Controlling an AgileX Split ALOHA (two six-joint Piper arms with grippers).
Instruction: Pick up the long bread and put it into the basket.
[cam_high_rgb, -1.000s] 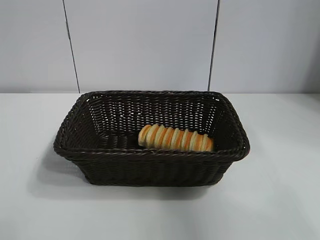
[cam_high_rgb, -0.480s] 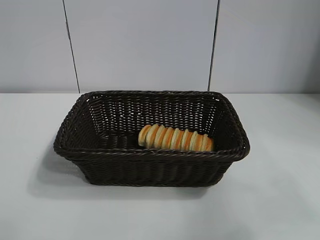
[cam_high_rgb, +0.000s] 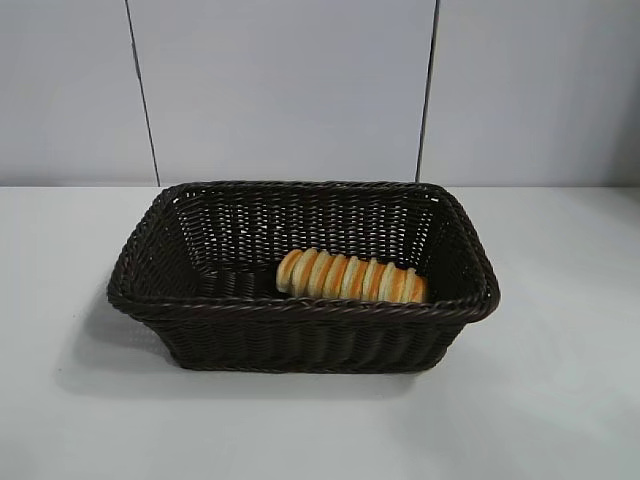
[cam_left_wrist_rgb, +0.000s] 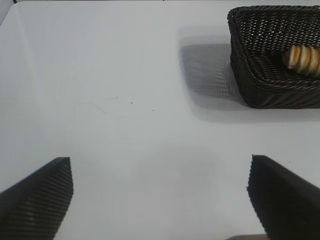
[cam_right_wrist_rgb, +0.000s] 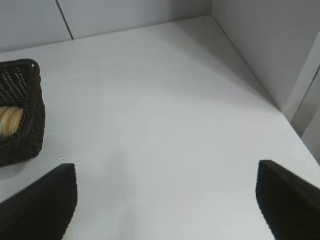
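Inside the basket (cam_high_rgb: 300, 310) your long bread (cam_high_rgb: 350, 277) lies lengthwise, well apart from both wide-open claws, left gripper (cam_left_wrist_rgb: 160, 192) and right gripper (cam_right_wrist_rgb: 165, 200).

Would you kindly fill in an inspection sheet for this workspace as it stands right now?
Surface: white table, bare apart from the basket; a few faint marks show in the left wrist view.
Job's things: long bread lies inside the basket, toward its front right, near the front wall.
Clutter: nothing seen.
Grippers: left claw open, over bare table, apart from the basket; right claw open, over bare table on the basket's other side. Neither holds anything, and neither shows in the exterior view.
Cables: nothing seen.
Surroundings: pale panelled wall with two dark vertical seams behind the table.
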